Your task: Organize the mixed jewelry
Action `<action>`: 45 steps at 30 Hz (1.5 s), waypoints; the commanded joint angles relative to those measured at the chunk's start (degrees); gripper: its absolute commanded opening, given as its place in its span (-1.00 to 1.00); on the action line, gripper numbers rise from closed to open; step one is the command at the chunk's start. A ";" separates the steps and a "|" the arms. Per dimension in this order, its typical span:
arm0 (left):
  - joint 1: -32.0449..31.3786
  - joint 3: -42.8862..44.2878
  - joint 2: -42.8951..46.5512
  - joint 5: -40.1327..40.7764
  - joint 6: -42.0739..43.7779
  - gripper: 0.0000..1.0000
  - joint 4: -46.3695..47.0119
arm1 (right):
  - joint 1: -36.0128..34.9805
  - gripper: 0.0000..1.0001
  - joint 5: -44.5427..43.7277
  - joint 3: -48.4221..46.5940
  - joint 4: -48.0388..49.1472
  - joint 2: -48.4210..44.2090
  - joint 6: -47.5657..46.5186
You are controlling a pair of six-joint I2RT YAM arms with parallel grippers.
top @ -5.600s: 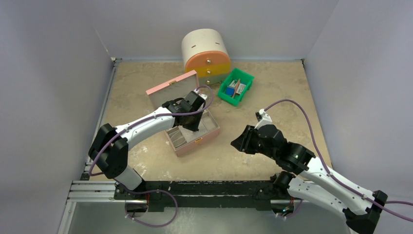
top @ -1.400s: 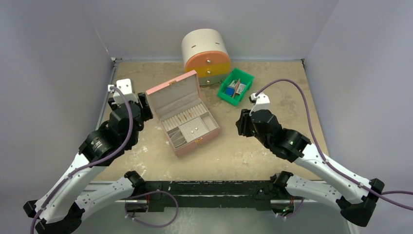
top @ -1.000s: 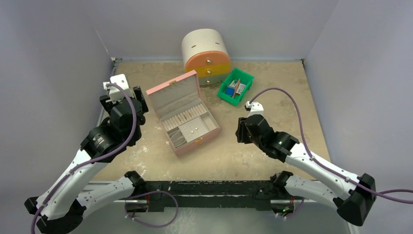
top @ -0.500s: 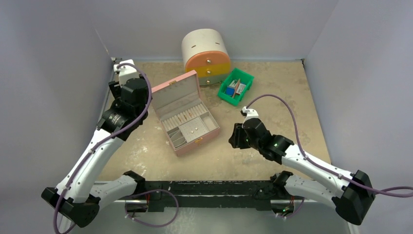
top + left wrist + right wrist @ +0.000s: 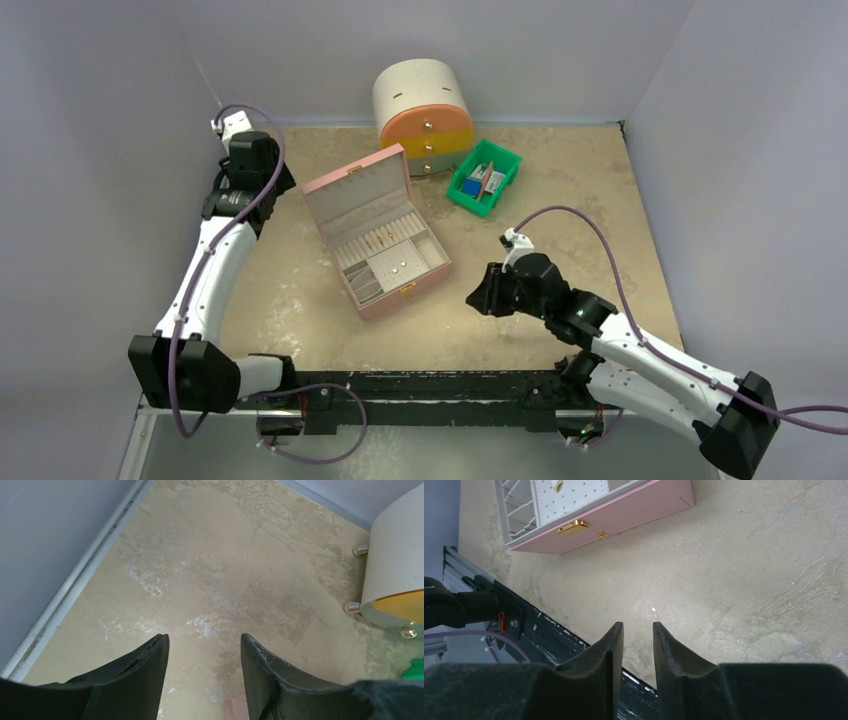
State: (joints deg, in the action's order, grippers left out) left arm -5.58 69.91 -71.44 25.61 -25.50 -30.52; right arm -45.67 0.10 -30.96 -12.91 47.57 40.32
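My left gripper (image 5: pixel 204 639) hangs released at far left; my right gripper (image 5: pixel 637 626), narrowly parted, holds nothing, right of the pink box (image 5: pixel 624 514).

Open pink box (image 5: pixel 355 195), green bin (image 5: pixel 505 182), round drawer unit (image 5: pixel 422 115)

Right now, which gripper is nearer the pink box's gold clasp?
Right. The right gripper hangs just right of the clasp, off the box's near corner. The left gripper is by the table's far left corner, left of the raised lid.
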 commanded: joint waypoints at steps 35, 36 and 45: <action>3.52 -8.07 1.26 -43.69 -3.56 -0.76 2.77 | 0.22 -1.00 4.91 3.21 0.19 -5.30 3.28; 3.49 -8.78 1.82 -43.72 -3.13 -0.78 2.22 | 0.21 -1.00 4.46 2.60 -0.36 -5.24 2.91; -2.08 -14.66 5.97 -44.63 -2.07 -0.85 0.83 | 0.19 -1.00 2.56 -1.69 -0.56 -7.30 -0.98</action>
State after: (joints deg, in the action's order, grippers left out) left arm -4.69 56.77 -67.94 -17.19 -28.80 -30.22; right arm -45.67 4.03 -29.52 -14.70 42.61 41.93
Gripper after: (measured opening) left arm 0.082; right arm 0.004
